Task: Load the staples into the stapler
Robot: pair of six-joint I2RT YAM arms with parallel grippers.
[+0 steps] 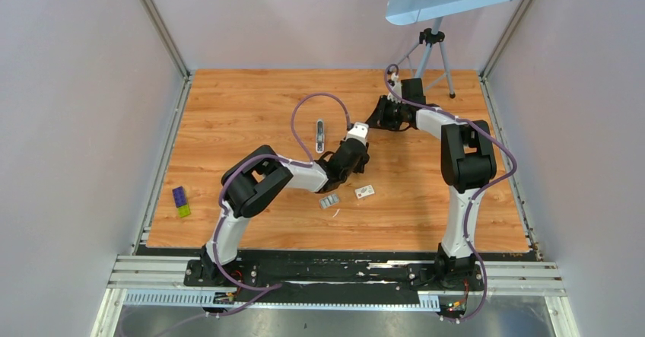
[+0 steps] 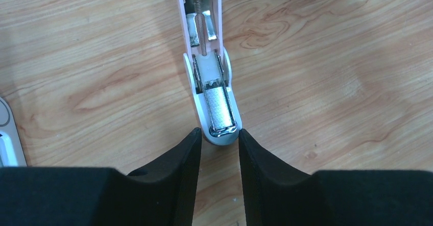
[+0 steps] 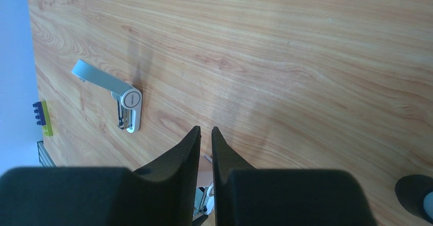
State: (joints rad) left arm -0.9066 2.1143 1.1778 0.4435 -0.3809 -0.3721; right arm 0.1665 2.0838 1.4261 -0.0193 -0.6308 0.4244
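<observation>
Staples (image 2: 220, 111): one silvery strip seated in the front of the metal channel of the pink-edged stapler (image 2: 208, 68). It lies flat on the desk (image 1: 251, 109) with the lid folded back, spring and white pusher showing. Its rounded white nose is pinched by the left fingers (image 2: 184, 159), one tip against each side. On the other arm the right fingers (image 3: 186, 154) are nearly pressed together, a thin slit between the tips with only wood behind it. Lower in that slit is a bit of white and metal, can't tell what. A blue-grey stapler (image 1: 320, 135) sits alone just left of the left wrist, apart from both arms, lid tilted up. Nearer the bases are a greyish piece (image 1: 328, 201) and a whitish piece (image 1: 364, 192), close together, not touching. Purple and green blocks (image 1: 181, 200) sit at the left desk edge.
</observation>
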